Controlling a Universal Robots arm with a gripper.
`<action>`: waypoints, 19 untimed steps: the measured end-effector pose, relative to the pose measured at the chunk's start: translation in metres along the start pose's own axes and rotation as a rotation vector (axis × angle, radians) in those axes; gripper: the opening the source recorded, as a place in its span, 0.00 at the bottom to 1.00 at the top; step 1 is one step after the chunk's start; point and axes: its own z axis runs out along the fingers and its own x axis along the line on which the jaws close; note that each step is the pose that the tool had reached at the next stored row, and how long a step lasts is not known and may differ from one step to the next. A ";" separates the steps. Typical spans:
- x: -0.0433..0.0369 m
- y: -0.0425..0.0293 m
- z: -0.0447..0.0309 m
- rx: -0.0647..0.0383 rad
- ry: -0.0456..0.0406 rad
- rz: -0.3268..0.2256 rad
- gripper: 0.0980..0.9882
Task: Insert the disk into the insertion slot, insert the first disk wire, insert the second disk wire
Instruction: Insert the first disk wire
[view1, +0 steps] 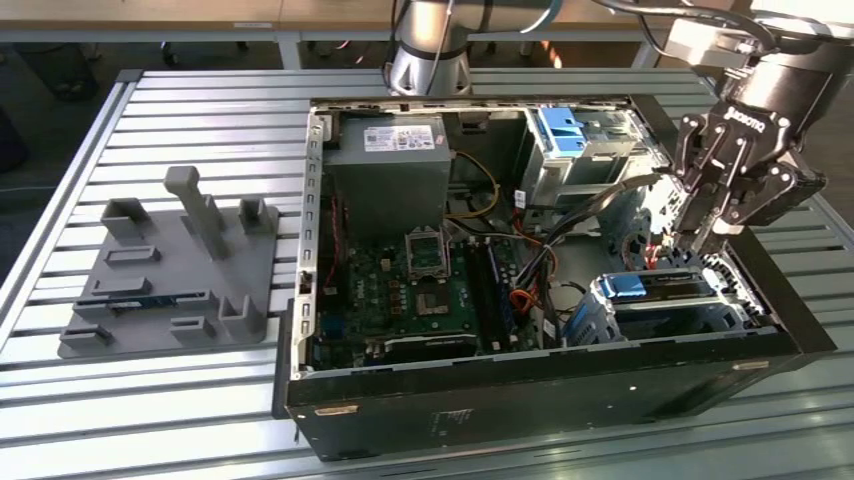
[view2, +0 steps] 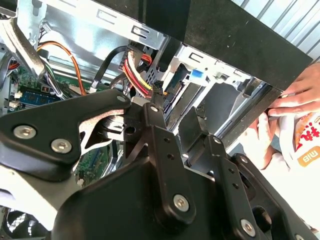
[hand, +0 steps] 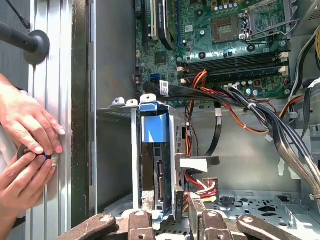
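Note:
The disk (view1: 663, 288), silver with a light-blue frame, lies inside the insertion slot (view1: 731, 308), a perforated metal cage at the case's corner on the exterior view's right. In the first wrist view the disk (hand: 159, 175) stands in the slot (hand: 178, 145) with its connector end facing my gripper (hand: 170, 201). My gripper (view1: 683, 250) hangs just above that end, partly open, with nothing between the fingers (view2: 155, 120). A red-and-yellow wire bundle (view2: 137, 75) with a black plug ends just beyond one fingertip. The same bundle (hand: 200, 185) lies beside the slot.
A person's hands (hand: 25, 135) are just outside the case close to the slot; a hand (view2: 295, 95) shows past the case edge. Black cables (hand: 260, 112) cross above the motherboard (view1: 414, 290). A grey power supply (view1: 387, 150), a taller cage (view1: 574, 130) and a grey fixture (view1: 174, 270) stand farther off.

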 end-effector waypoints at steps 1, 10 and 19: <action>0.0000 0.0001 0.0000 0.001 0.0000 0.000 0.35; 0.0008 0.0007 0.0025 0.002 -0.0002 0.003 0.07; 0.0004 0.0007 0.0031 0.002 -0.0004 0.003 0.07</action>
